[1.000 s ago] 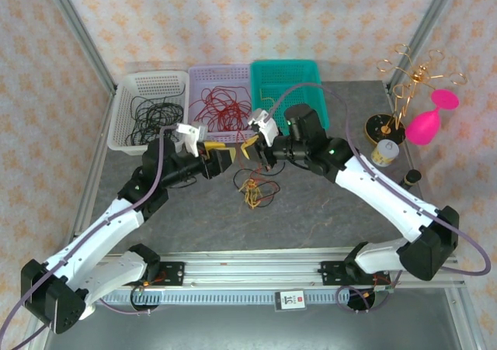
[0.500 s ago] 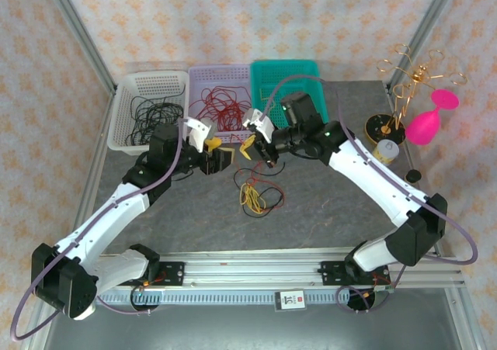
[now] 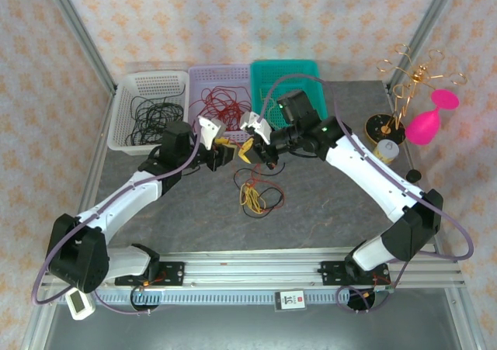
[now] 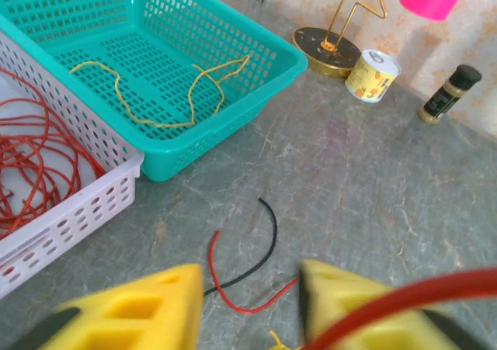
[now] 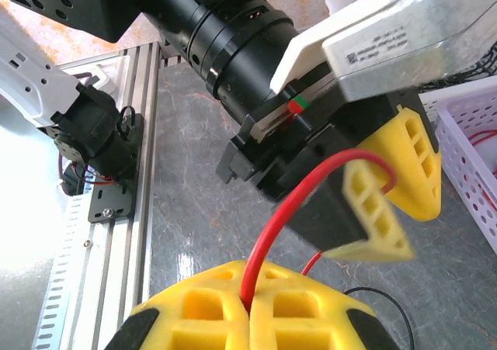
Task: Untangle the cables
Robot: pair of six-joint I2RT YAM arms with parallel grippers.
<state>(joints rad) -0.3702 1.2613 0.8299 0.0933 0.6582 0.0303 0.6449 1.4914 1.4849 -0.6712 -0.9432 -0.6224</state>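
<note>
Your step is freeing one red cable (image 5: 273, 224): right tool (image 5: 248, 307) pinches it, left tool (image 4: 252, 303) gapes with the cable draped across it. The tangle (image 3: 252, 197) lies on the desk (image 3: 326, 202) beneath both. Next, clench left and part gently.

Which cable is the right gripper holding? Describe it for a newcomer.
At the table's far edge, before the lavender middle basket, hovers the right gripper. The red cable pinched in its yellow pads is it, raised above the loose tangle.
</note>
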